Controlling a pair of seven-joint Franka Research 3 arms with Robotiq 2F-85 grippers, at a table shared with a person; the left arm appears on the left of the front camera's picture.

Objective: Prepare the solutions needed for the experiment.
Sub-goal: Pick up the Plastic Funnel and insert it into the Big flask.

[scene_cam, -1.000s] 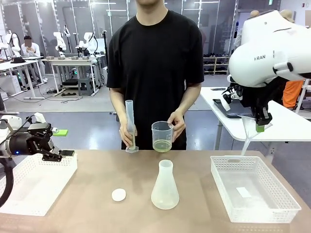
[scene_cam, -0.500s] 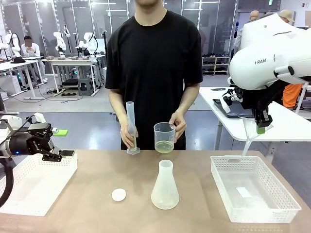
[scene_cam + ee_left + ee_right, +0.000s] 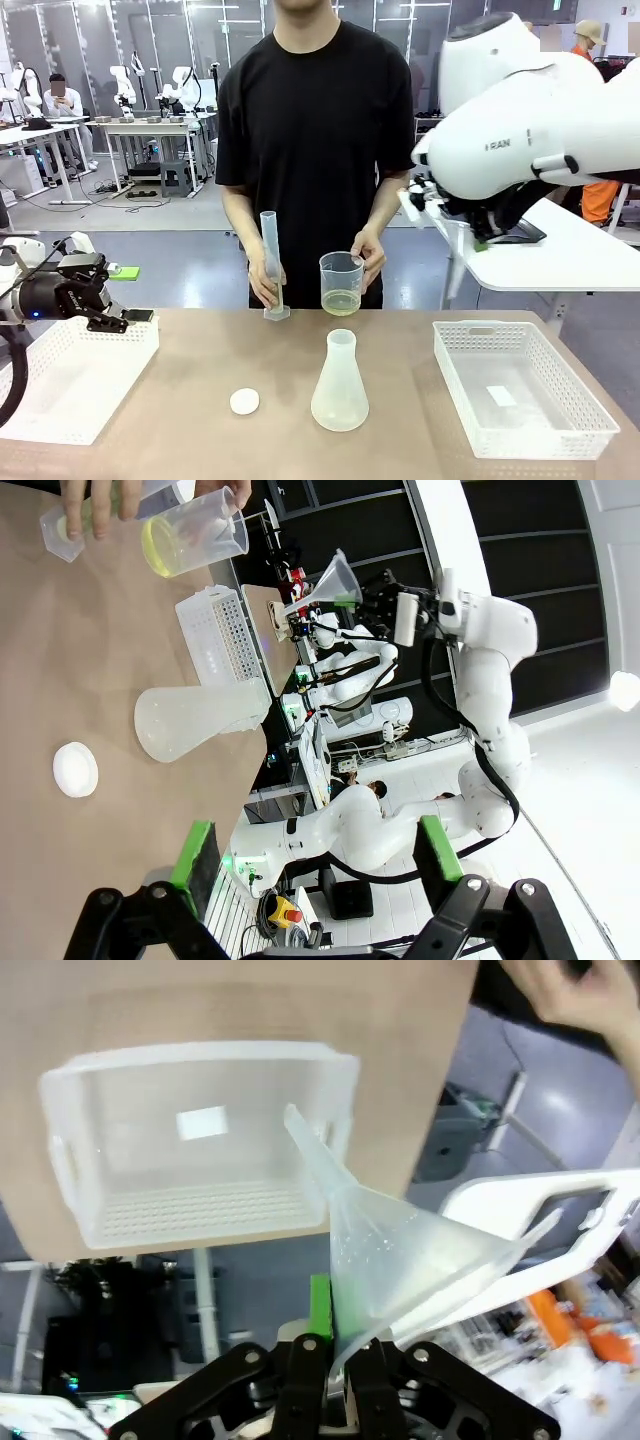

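The solutions show as a shallow pale yellow layer (image 3: 341, 302) in a clear beaker (image 3: 341, 283) (image 3: 190, 540) that the person holds above the table's far edge. The person's other hand steadies a tall measuring cylinder (image 3: 270, 265) (image 3: 70, 525). An empty conical flask (image 3: 339, 385) (image 3: 195, 720) stands mid-table. My right gripper (image 3: 476, 238) (image 3: 340, 1360) is shut on the rim of a clear funnel (image 3: 455, 255) (image 3: 400, 1250), high above the table, right of the beaker. My left gripper (image 3: 112, 318) (image 3: 315, 880) hangs open over the left basket (image 3: 75, 385).
A small white round cap (image 3: 244, 401) (image 3: 75, 769) lies left of the flask. A white mesh basket (image 3: 520, 385) (image 3: 190, 1140) (image 3: 225, 640) with a small white slip inside sits at the right. The person stands at the far edge.
My right arm has swung left and turned, carrying the funnel from over the right basket toward the middle. The person has shifted the beaker slightly right. The left arm has not moved.
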